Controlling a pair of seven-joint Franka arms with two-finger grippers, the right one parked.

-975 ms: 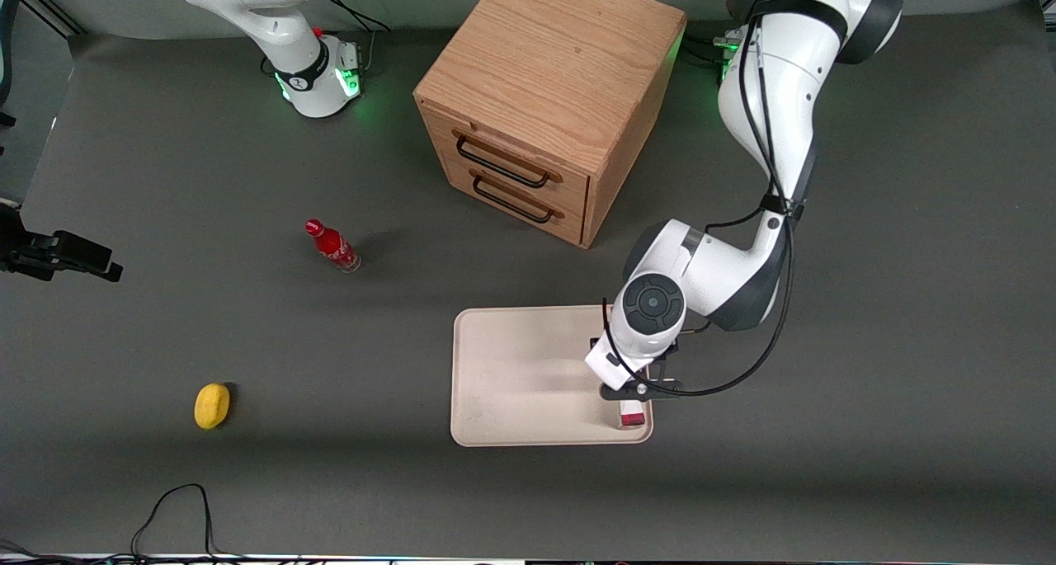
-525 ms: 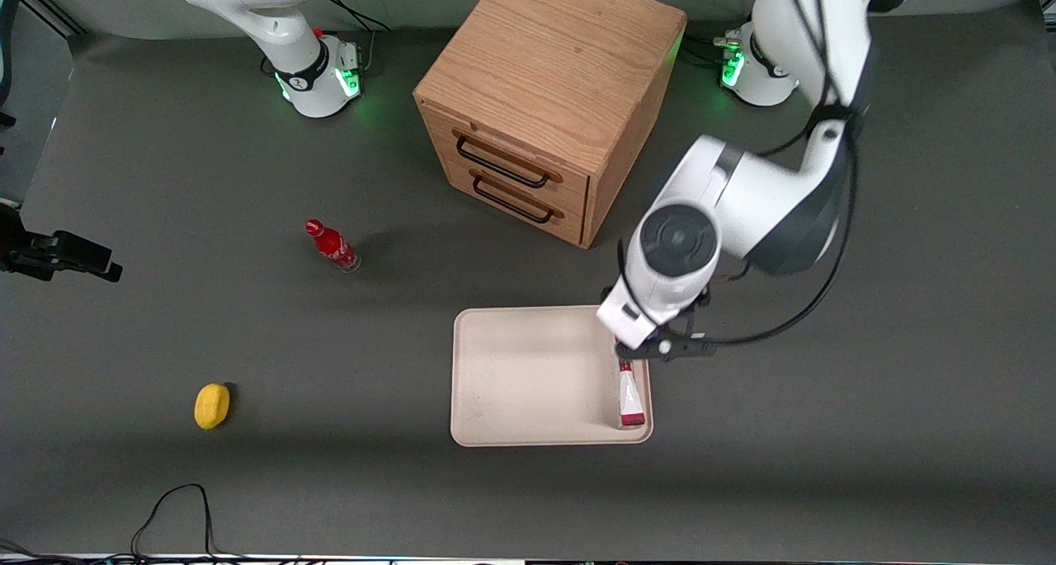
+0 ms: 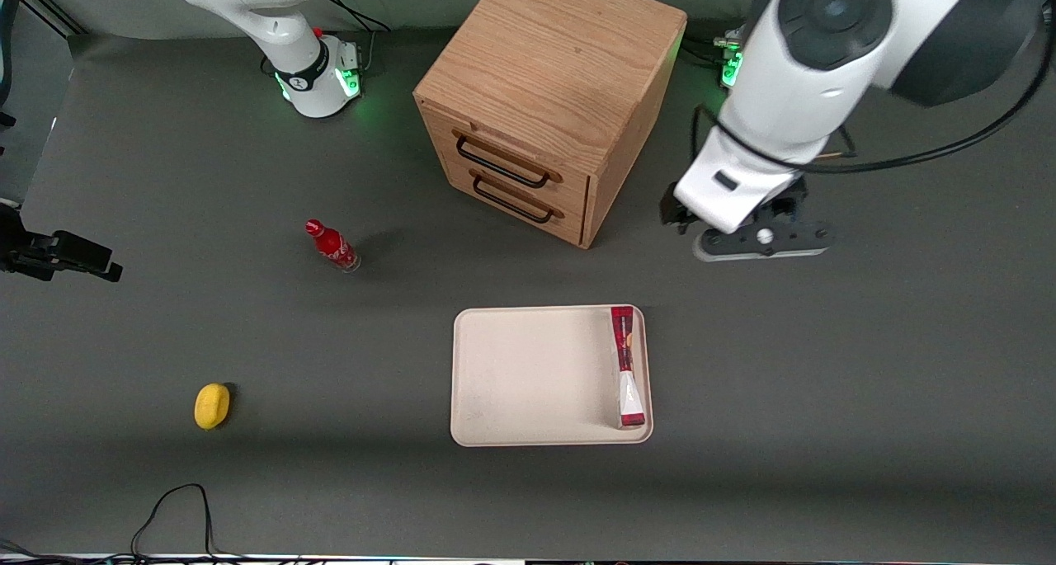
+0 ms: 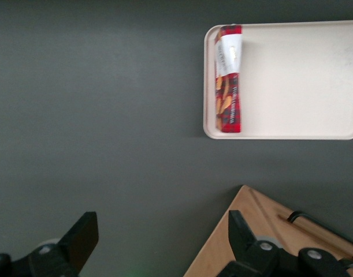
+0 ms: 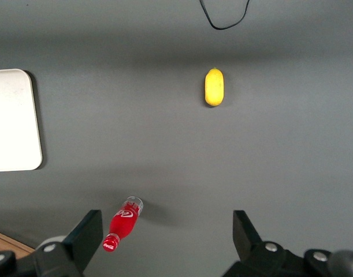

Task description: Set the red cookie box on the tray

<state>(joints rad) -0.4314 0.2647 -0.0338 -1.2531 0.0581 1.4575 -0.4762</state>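
The red cookie box (image 3: 625, 367) rests on the cream tray (image 3: 528, 375), lengthwise against the tray's rim at the working arm's end, and nothing holds it. It seems to stand on its narrow long side. My left gripper (image 3: 742, 223) hangs high above the bare mat, farther from the front camera than the tray and beside the cabinet. In the left wrist view the gripper (image 4: 162, 231) is open with nothing between its fingers, well apart from the box (image 4: 229, 81) and tray (image 4: 303, 81).
A wooden drawer cabinet (image 3: 544, 95) stands farther from the front camera than the tray. Toward the parked arm's end are a small red bottle (image 3: 332, 246) and a yellow lemon (image 3: 212, 406). A black cable (image 3: 173, 507) loops near the table's front edge.
The gripper has let go of the box, risen, and pulled away from the tray toward the cabinet side. The box stays on the tray, now fully uncovered.
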